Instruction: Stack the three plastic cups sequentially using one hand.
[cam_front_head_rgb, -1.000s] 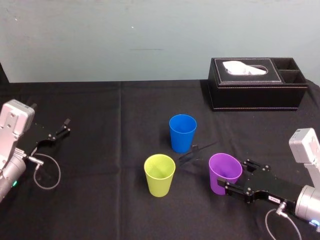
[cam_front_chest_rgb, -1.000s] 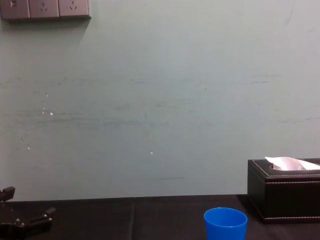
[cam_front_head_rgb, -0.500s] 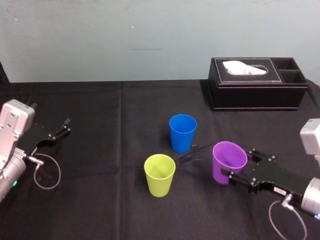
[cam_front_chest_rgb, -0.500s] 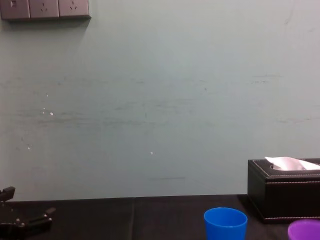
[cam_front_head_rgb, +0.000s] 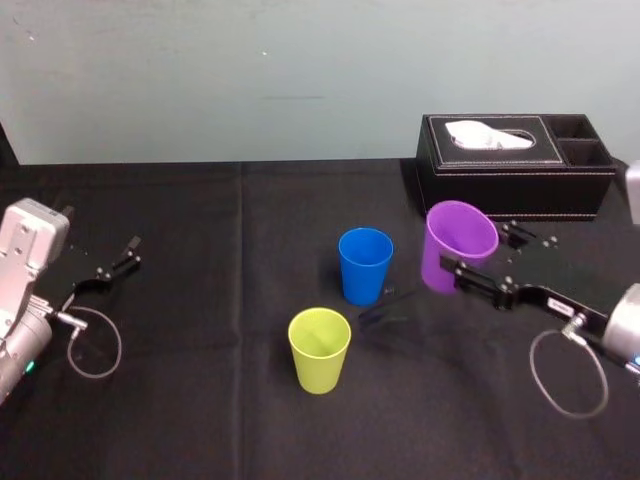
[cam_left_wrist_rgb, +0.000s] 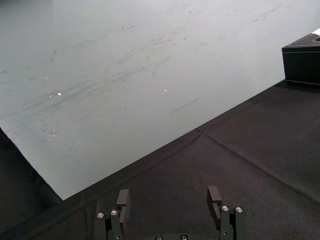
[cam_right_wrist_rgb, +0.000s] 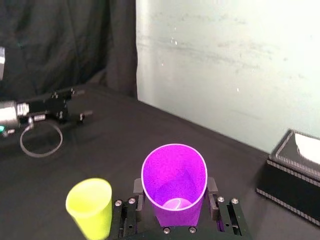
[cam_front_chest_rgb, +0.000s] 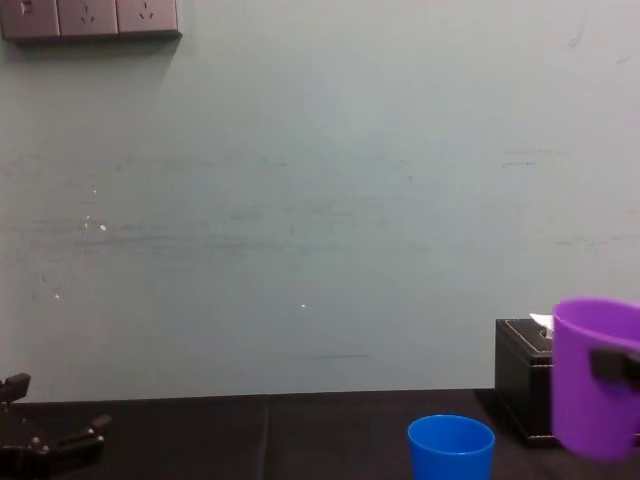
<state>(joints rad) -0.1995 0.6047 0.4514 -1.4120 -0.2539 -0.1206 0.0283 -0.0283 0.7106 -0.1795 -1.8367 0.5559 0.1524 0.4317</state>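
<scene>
My right gripper (cam_front_head_rgb: 476, 260) is shut on the purple cup (cam_front_head_rgb: 458, 243), one finger on each side of it. It holds the cup upright and lifted off the table, just right of the blue cup (cam_front_head_rgb: 365, 265). The right wrist view looks down into the purple cup (cam_right_wrist_rgb: 174, 182) between the fingers (cam_right_wrist_rgb: 213, 196). From the chest view, the purple cup (cam_front_chest_rgb: 595, 375) hangs higher than the blue cup (cam_front_chest_rgb: 450, 448). The yellow-green cup (cam_front_head_rgb: 320, 349) stands alone, nearer to me and left of the blue one. My left gripper (cam_front_head_rgb: 120, 262) is parked at the far left, open (cam_left_wrist_rgb: 168, 200) and empty.
A black leather tissue box (cam_front_head_rgb: 515, 180) stands at the back right, behind the raised cup. A black cloth (cam_front_head_rgb: 220, 400) covers the table. A cable loop (cam_front_head_rgb: 95, 345) lies by the left arm. Open cloth lies between the left arm and the cups.
The right gripper has lifted the purple cup off the table and carried it up and away from me, ending beside the blue cup. The left arm has not moved.
</scene>
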